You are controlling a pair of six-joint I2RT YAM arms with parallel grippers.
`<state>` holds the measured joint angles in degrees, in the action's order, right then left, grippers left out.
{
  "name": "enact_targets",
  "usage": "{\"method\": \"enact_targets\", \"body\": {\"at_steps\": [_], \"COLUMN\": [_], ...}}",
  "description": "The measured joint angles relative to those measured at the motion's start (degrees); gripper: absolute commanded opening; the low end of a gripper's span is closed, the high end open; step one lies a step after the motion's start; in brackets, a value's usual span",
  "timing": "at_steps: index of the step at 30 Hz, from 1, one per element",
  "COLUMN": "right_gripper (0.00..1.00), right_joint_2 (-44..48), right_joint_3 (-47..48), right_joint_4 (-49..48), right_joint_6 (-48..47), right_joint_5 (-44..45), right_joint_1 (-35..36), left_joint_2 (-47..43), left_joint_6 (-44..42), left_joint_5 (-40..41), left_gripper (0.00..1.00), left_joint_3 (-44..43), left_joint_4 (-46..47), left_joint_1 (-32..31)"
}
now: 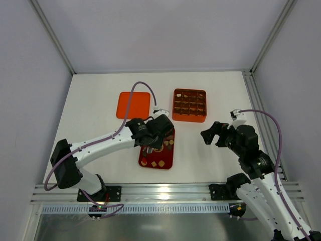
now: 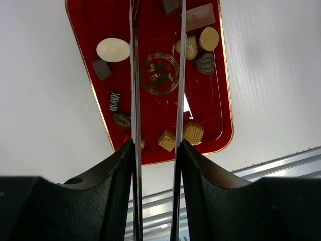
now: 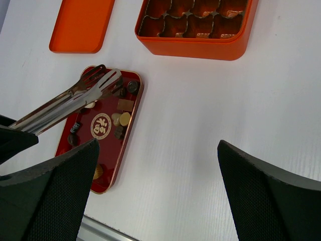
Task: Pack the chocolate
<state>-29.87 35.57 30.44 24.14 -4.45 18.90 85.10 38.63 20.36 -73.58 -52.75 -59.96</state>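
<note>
Several chocolates [image 2: 113,49] along tray [image 2: 213,103] rims, tongs [image 2: 133,75] above, right fingers [image 3: 271,196] well apart

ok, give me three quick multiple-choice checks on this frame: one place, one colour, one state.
1. In the top view, where is the orange lid relative to the orange box?
A. on top of it
B. to its left, apart
C. inside it

2. What colour is the tray under the loose chocolates?
A. blue
B. white
C. dark red

3. The right fingers are:
A. wide open, empty
B. shut on a chocolate
C. shut on the lid

Answers:
1 B, a gap shows between lid and box.
2 C, the left wrist view shows it dark red with a gold rim.
3 A, nothing sits between them; the tongs are in the left fingers.
</note>
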Motion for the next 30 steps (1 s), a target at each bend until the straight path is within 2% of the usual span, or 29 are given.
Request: {"method": "enact_targets", "body": {"at_steps": [10,14,19,25,30], "right_gripper": [1.0,1.0,1.0,1.0,1.0], "right_joint_2": [0.0,0.0,0.0,0.0,0.0], "right_joint_3": [0.0,0.0,0.0,0.0,0.0], "right_joint_4": [0.0,0.0,0.0,0.0,0.0], "right_joint_6": [0.0,0.0,0.0,0.0,0.0], "right_joint_5": [0.0,0.0,0.0,0.0,0.0], "right_joint_1": [0.0,0.0,0.0,0.0,0.0], "left_joint_2": [1.9,2.1,2.3,2.4,2.4], "left_joint_6": [0.3,0.4,0.4,0.3,-0.6], "left_joint_5": [-0.4,-0.3,-0.3,-0.2,0.8], "left_gripper": [0.39,0.32,0.18,0.16,0.16], "left_joint_3": [1.1,1.3,1.3,0.3,-5.6], "left_joint_4": [0.4,0.5,0.4,-0.7,-2.3], "left_joint_1": [-0.8,-0.9,-1.4,-1.5,-1.5]}}
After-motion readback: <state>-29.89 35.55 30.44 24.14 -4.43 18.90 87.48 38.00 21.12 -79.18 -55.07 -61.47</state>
